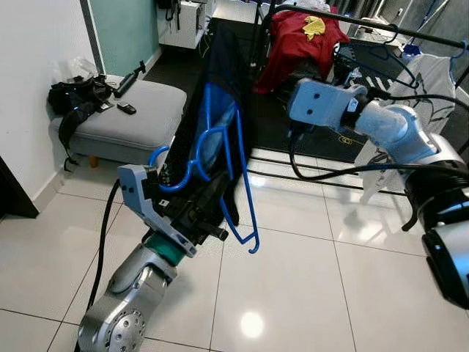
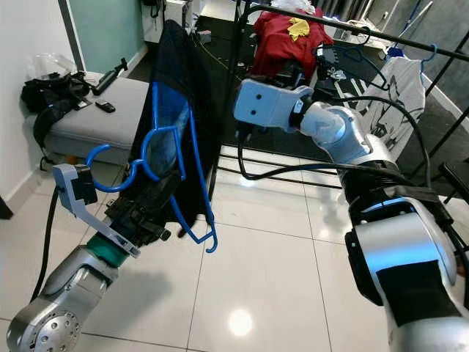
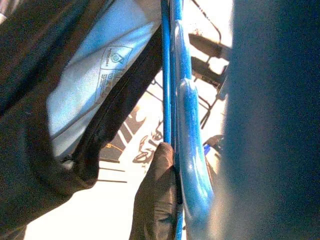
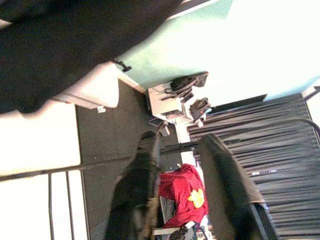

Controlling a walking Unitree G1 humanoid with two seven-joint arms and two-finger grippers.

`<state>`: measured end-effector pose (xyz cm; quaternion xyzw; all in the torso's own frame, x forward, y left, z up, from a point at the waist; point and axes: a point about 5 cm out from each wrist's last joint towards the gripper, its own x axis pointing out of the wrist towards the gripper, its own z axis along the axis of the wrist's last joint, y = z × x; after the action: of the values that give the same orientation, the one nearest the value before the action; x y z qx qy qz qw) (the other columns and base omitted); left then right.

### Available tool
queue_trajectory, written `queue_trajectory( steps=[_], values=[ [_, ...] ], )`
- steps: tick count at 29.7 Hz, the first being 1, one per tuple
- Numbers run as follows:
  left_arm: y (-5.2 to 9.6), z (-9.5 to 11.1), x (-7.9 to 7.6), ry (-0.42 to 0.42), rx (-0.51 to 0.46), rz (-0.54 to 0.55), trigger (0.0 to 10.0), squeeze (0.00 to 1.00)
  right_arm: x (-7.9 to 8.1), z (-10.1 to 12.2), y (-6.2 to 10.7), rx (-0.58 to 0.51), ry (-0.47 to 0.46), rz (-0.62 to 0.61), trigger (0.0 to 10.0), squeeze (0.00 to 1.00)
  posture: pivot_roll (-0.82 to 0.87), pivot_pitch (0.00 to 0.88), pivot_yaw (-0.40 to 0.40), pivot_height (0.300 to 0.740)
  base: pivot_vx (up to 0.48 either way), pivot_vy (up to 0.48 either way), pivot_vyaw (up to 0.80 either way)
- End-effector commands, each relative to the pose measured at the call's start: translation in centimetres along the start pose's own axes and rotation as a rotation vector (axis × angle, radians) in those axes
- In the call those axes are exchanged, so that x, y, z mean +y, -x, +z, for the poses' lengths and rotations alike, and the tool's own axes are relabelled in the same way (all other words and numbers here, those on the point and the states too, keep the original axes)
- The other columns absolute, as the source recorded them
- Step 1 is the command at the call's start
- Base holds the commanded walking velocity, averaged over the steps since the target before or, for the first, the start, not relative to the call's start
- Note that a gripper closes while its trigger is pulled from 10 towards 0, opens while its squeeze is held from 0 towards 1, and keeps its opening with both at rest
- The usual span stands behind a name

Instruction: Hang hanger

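Lowest in the frame, at the lower left, my left gripper is clamped on the blue hanger; in the left wrist view one black finger presses against the blue bars right beside it. The hanger rises from my grip toward the middle of the frame, its hook curling out to the left just above my wrist and its lower corner dropping below my fingers over the white tiled floor. A dark garment hangs on it, draped up to the top centre of the frame, with a pale lining and a printed label showing inside.

Further back, in the right half of the frame, my right arm reaches across toward the centre, and my right gripper sits just behind the garment's right edge. In the right wrist view its two fingers stand apart with open space between them, holding nothing, while the dark cloth fills the corner beside them.

At the left edge, a grey ottoman carries a black bag and a few small dark items. Farthest off, along the top right, a black clothes rail runs with a red shirt bearing a yellow mark draped over furniture behind it and a white garment on it.
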<state>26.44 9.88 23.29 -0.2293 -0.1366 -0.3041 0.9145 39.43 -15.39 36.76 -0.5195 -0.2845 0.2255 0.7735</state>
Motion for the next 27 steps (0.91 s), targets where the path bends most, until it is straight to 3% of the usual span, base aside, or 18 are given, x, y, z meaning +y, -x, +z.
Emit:
queue_trajectory(
  steps=[1,3,9,10,11,13,16,17,20,21,22,23,27],
  values=[
    [0.1,0.1,-0.7,-0.012,-0.007,-0.026,10.0,0.0,-0.3,-0.1,0.1,-0.004,-0.048,-0.016,10.0,1.0,-0.08,0.106,-0.065,0.74,0.0,0.0,0.0],
    [0.1,-0.1,-0.8,-0.026,0.001,-0.023,10.0,0.0,-0.7,0.2,-0.1,-0.042,-0.143,-0.063,10.0,1.0,-0.07,0.108,-0.067,0.74,0.0,0.0,0.0],
    [0.1,-0.3,-0.9,-0.045,0.012,-0.018,10.0,0.0,-1.0,0.4,0.0,-0.082,-0.218,-0.098,10.0,1.0,-0.07,0.109,-0.067,0.74,0.0,0.0,0.0],
    [0.0,-0.5,-0.8,-0.074,0.028,-0.005,10.0,0.0,-0.9,0.6,0.0,-0.129,-0.277,-0.107,10.0,0.0,-0.07,0.113,-0.067,0.74,0.0,0.0,0.0],
    [0.0,-0.5,-0.8,-0.074,0.028,-0.005,10.0,0.0,-0.9,0.6,0.0,-0.129,-0.277,-0.107,10.0,0.0,-0.07,0.113,-0.067,0.74,0.0,0.0,0.0],
    [-0.2,-1.1,-0.8,-0.143,0.063,-0.003,10.0,0.0,1.6,1.1,0.5,-0.249,-0.37,-0.036,10.0,0.0,-0.06,0.125,-0.065,0.74,0.0,0.0,0.0],
    [-0.3,-1.2,-0.9,-0.17,0.075,-0.008,10.0,0.0,2.7,1.3,0.8,-0.285,-0.379,0.0,10.0,0.0,-0.06,0.125,-0.065,0.74,0.0,0.0,0.0],
    [-0.4,-1.5,-0.9,-0.212,0.091,-0.008,10.0,0.0,4.1,1.6,1.5,-0.3,-0.346,0.057,10.0,0.0,-0.06,0.135,-0.064,0.74,0.0,0.0,0.0],
    [-0.6,-1.7,-0.7,-0.258,0.109,-0.009,10.0,0.0,5.2,1.9,2.4,-0.302,-0.308,0.102,10.0,0.0,-0.07,0.137,-0.062,0.74,0.0,0.0,0.0],
    [-0.8,-2.2,-0.5,-0.312,0.133,-0.008,10.0,0.0,6.5,1.9,3.5,-0.275,-0.209,0.168,10.0,0.0,-0.08,0.143,-0.058,0.74,0.0,0.0,0.0],
    [-0.8,-2.2,-0.5,-0.312,0.133,-0.008,10.0,0.0,6.5,1.9,3.5,-0.275,-0.209,0.168,10.0,0.0,-0.08,0.143,-0.058,0.74,0.0,0.0,0.0],
    [-1.0,-2.6,-0.2,-0.347,0.152,-0.009,10.0,0.0,7.4,2.0,4.6,-0.259,-0.138,0.202,10.0,0.0,-0.09,0.146,-0.052,0.74,0.0,0.0,0.0],
    [-1.1,-3.1,-0.1,-0.38,0.176,-0.019,10.0,0.0,8.0,2.3,5.9,-0.251,-0.084,0.206,10.0,0.0,-0.11,0.148,-0.045,0.74,0.0,0.0,0.0]
  ],
)
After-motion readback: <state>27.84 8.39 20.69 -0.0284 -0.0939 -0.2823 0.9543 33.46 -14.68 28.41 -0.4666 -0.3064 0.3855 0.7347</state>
